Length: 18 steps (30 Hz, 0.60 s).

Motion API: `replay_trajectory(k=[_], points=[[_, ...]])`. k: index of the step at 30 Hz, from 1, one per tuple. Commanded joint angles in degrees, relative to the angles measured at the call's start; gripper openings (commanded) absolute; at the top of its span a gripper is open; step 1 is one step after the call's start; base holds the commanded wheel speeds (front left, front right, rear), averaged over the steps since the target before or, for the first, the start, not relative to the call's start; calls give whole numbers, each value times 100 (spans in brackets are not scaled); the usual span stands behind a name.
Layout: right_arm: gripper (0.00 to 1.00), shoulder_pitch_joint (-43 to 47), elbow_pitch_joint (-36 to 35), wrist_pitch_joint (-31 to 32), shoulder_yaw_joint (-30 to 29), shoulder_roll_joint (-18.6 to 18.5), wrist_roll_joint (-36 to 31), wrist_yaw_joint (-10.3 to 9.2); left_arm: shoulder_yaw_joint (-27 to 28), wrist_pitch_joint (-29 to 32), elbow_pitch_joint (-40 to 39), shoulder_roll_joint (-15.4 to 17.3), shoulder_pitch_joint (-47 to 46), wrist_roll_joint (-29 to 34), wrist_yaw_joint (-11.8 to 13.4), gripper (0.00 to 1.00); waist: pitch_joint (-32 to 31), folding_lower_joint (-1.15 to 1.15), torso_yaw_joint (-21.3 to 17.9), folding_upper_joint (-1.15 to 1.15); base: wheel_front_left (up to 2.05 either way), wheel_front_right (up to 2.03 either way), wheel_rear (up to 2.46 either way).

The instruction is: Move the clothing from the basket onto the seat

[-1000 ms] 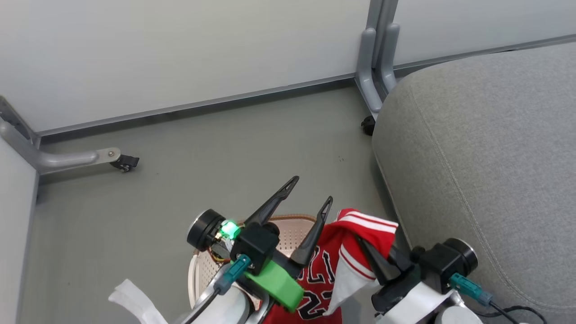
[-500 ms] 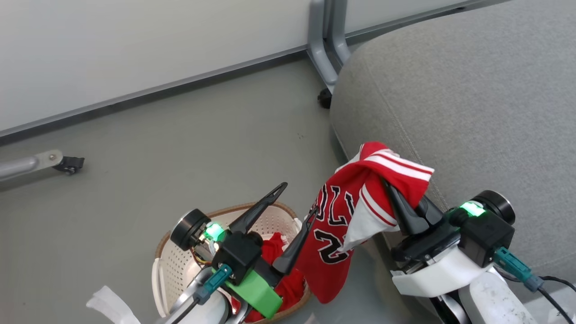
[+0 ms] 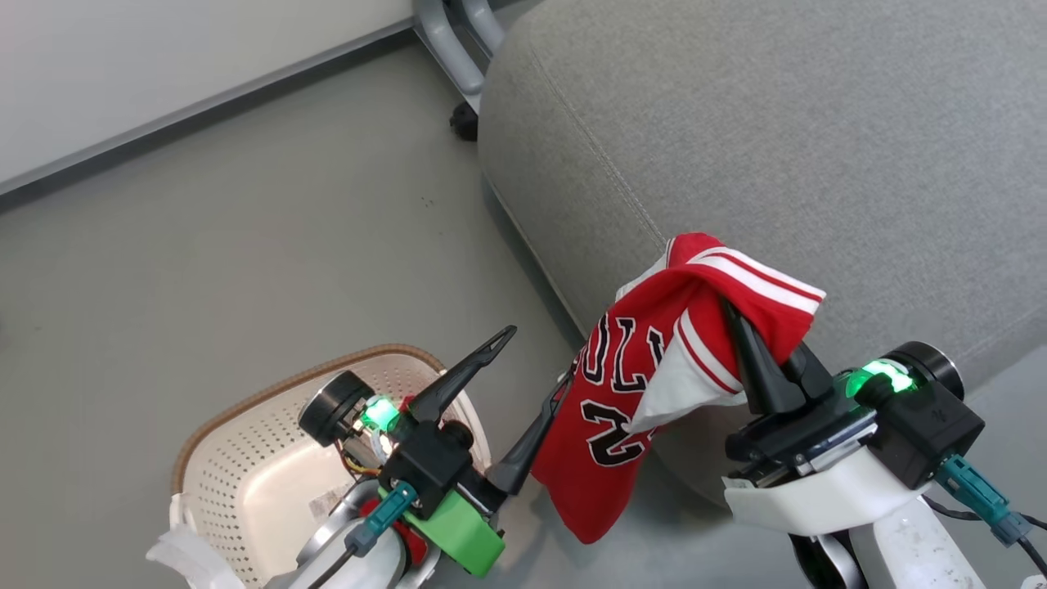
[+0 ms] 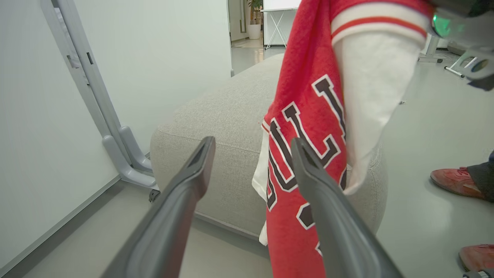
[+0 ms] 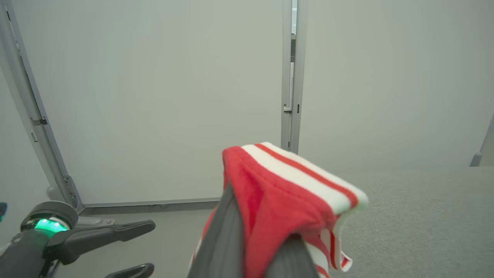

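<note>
The red jersey (image 3: 654,368) with black white-edged letters hangs from my right gripper (image 3: 740,319), which is shut on its white-striped edge. It dangles in the air against the front edge of the grey seat (image 3: 777,123). In the right wrist view the jersey (image 5: 285,193) drapes over my fingertips. My left gripper (image 3: 536,360) is open and holds nothing, just left of the jersey (image 4: 308,135). The cream basket (image 3: 245,458) stands on the floor at the lower left. A bit of red cloth (image 3: 413,540) shows under my left arm; I cannot tell if it is the shorts.
White partition panels on grey metal legs with a caster (image 3: 462,123) stand behind the seat. A person's red shoes (image 4: 455,181) are on the floor to the right in the left wrist view. Grey floor (image 3: 245,245) stretches left of the seat.
The right gripper has carried the jersey toward the seat. The camera has swung right, so basket and floor show further left.
</note>
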Motion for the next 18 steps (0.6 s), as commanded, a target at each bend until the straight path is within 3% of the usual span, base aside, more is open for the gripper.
replay_trajectory(k=[1,10,13,18], points=[[0,33,-23,-14,-62,29,-29,-2,36,-19,-6,19,-118,40,-33,100,397,0,-370,0,0,0,0],[0,-782,-352,-14,-845,102,91,-2,-8,-18,21,-82,-378,196,-88,100,919,0,-306,0,0,0,0],[0,-1355,-476,-14,-1167,-95,222,-4,26,-18,40,-58,-514,228,-95,100,1172,0,-192,0,0,0,0],[0,-2616,-208,-14,-1865,-741,431,-4,-51,-19,107,4,-798,320,-111,100,1613,0,124,0,0,0,0]])
